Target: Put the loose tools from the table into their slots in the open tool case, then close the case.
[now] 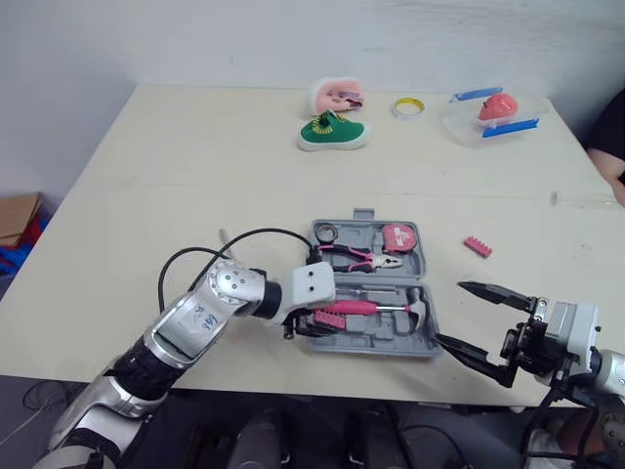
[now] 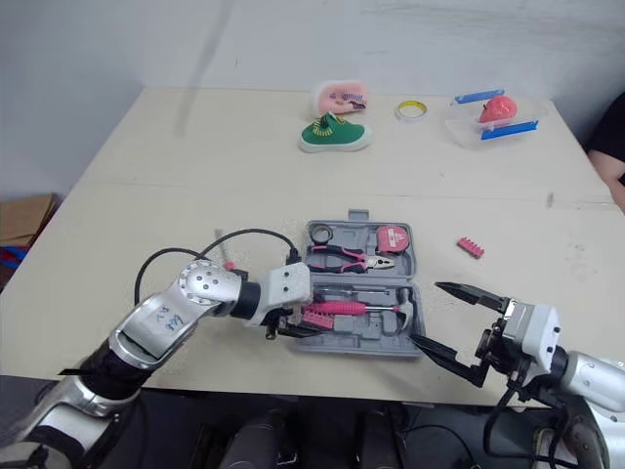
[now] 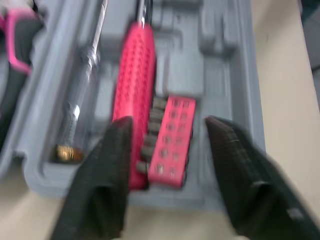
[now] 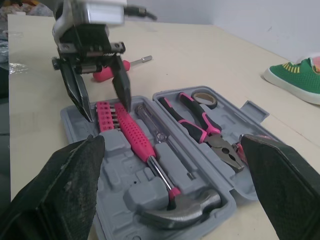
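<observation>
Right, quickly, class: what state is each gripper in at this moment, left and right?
Left gripper: open, fingers either side of the bit holder in the case, not gripping it.
Right gripper: open, holding nothing.

Matt black left claw [image 3: 169, 124] flanks a pink plastic bit holder [image 3: 174, 145]; beside it the hammer [image 4: 134, 136] has a studded grip and glossy metal head, in a matt grey plastic tool case [image 4: 117, 172].

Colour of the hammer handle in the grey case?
Pink; the steel-headed hammer shows best in the right wrist view.
</observation>
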